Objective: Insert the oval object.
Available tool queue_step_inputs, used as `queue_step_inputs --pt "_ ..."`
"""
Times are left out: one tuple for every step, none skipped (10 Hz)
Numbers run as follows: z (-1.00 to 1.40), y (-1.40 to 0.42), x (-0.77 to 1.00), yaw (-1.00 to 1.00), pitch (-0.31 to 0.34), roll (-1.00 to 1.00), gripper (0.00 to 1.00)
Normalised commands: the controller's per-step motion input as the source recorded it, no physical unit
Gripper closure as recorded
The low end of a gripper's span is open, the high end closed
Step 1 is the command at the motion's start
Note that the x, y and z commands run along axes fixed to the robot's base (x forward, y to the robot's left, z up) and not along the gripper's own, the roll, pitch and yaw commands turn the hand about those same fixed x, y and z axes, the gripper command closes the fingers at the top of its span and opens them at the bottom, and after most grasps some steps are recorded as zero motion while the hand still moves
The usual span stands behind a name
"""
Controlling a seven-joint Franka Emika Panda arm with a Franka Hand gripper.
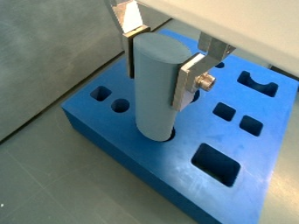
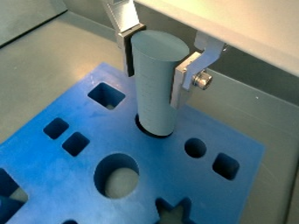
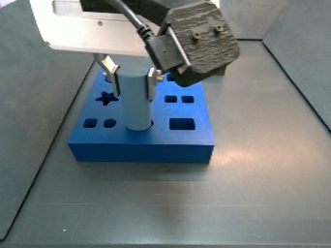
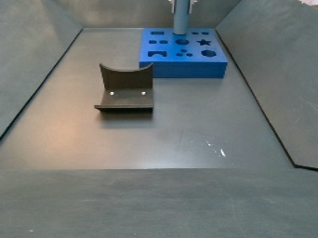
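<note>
The gripper (image 1: 159,54) is hanging over the blue block (image 1: 128,149), near the middle of both wrist views. Its flat silver fingers (image 1: 184,77) are squeezing the oval object (image 1: 156,87) from two sides, close to its top end. They are closed on it.

The oval object is standing straight up. It is a smooth, pale grey-blue peg. Its bottom end is just over a hole in the blue block, and a thin dark edge of that hole (image 2: 149,133) is showing around its foot. The whole peg is above the block.

The blue block has many other holes. In a wrist view a big round hole (image 2: 118,173) is showing just below the peg in the frame. In a side view a star hole (image 3: 107,99) is showing at the left of the peg (image 3: 135,100), with the gripper (image 3: 134,73) above.

In a side view, the blue block (image 4: 187,63) is resting on the grey table (image 4: 162,177) at the top of the frame. The peg (image 4: 181,17) is just above it. A dark brown curved block (image 4: 125,89) is lying on the table at the middle left, well apart from the blue block.
</note>
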Motion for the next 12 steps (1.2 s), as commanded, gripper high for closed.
queue_step_inputs --pt "-0.35 0.11 0.0 -0.09 0.006 0.0 1.0" --pt "-0.47 0.0 0.06 -0.13 0.0 0.0 1.0" --pt "-0.55 0.0 0.29 -0.17 0.004 -0.02 1.0" --pt "-0.53 0.0 0.27 -0.15 0.033 0.0 1.0" --pt "-0.56 0.0 0.19 -0.11 0.0 0.0 1.0" --pt "-0.66 0.0 0.11 -0.11 -0.003 0.0 1.0" --pt "-0.76 0.0 0.0 -0.07 -0.107 0.0 1.0" --pt "-0.74 0.0 0.0 -0.07 -0.129 0.0 1.0" --pt "-0.59 0.0 0.0 -0.04 -0.113 0.0 1.0" --pt "-0.48 0.0 0.0 0.0 -0.093 0.0 1.0" --pt "-0.46 0.0 0.01 0.0 -0.091 0.0 1.0" --pt "-0.39 0.0 0.04 0.0 -0.051 -0.04 1.0"
